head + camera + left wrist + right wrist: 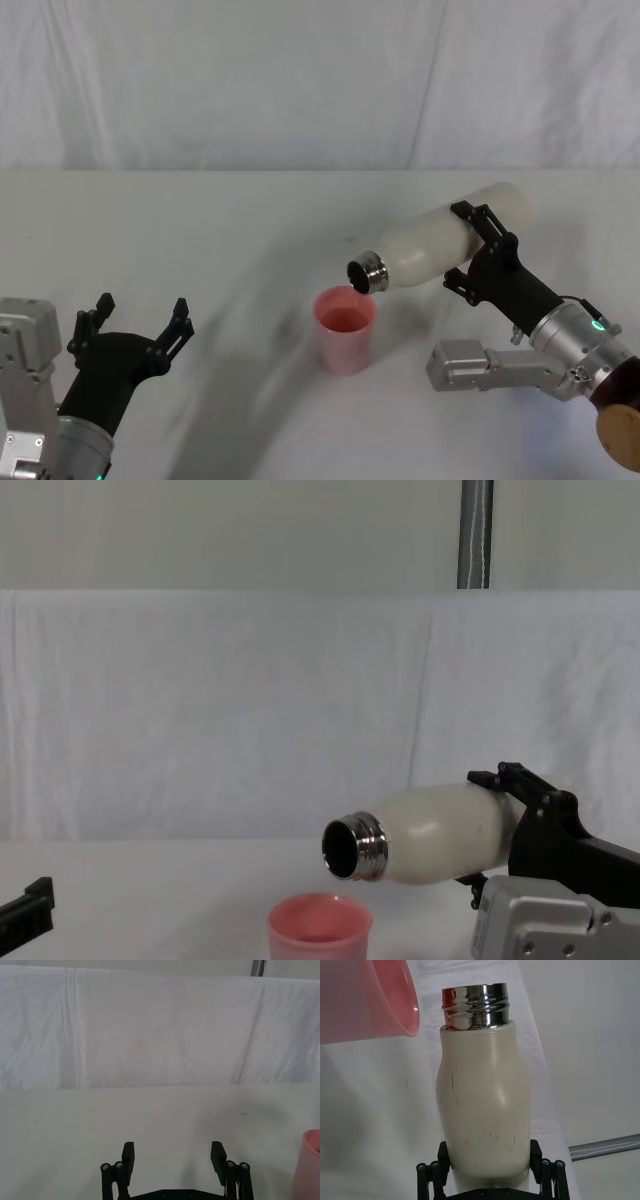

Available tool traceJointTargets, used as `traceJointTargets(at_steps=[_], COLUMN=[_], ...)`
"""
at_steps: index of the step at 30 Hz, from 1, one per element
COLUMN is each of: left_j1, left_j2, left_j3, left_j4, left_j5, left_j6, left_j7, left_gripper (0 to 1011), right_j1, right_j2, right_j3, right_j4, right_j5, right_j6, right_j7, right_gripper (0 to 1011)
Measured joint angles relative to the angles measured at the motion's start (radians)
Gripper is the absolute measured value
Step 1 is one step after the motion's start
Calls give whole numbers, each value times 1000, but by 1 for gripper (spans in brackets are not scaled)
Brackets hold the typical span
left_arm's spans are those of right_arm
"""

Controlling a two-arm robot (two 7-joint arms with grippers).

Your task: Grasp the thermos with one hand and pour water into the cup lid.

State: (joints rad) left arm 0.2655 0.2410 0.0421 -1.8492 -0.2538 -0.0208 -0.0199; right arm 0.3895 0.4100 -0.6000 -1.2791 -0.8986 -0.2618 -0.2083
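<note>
The right pincer (478,245) pinches the tall cream-white cylindrical thermos (445,246) around its lower body, one black finger on each side, and holds it in the air tipped nearly level. From this pincer the bottle reaches out toward the robot's left, its shiny threaded steel neck (367,273) sloping slightly downward with the open mouth facing away from the pincer. In the right wrist view the fingers (436,1170) press against the bottle's pale, scratched sides on either side.

The small round pink plastic cup lid stands upright on the white tabletop (200,230), just beyond the far end of the bottle from the right pincer and lower than it. The steel mouth hangs above the cup lid's rim, on the side nearest the pincer, without touching it. In the chest view the mouth (353,846) sits above the cup (319,927) lid with a gap between them.

The left pincer (130,330) hovers low over the tabletop with its fingers spread and nothing between them; the pink cup lid is well apart from it, off to the robot's right.
</note>
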Motion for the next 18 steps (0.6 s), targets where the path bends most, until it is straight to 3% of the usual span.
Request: traceJointTargets(at_steps=[18], left_j1=[0], left_j2=[0], left_j3=[0], left_j4=[0], left_j5=[0], left_j6=[0], left_j7=[0], left_gripper=[1001], right_j1=[10], right_j2=[2], right_j3=[-12], right_j4=[1], right_j5=[-13], right_j6=[2], right_j7=[-8], right_gripper=[964])
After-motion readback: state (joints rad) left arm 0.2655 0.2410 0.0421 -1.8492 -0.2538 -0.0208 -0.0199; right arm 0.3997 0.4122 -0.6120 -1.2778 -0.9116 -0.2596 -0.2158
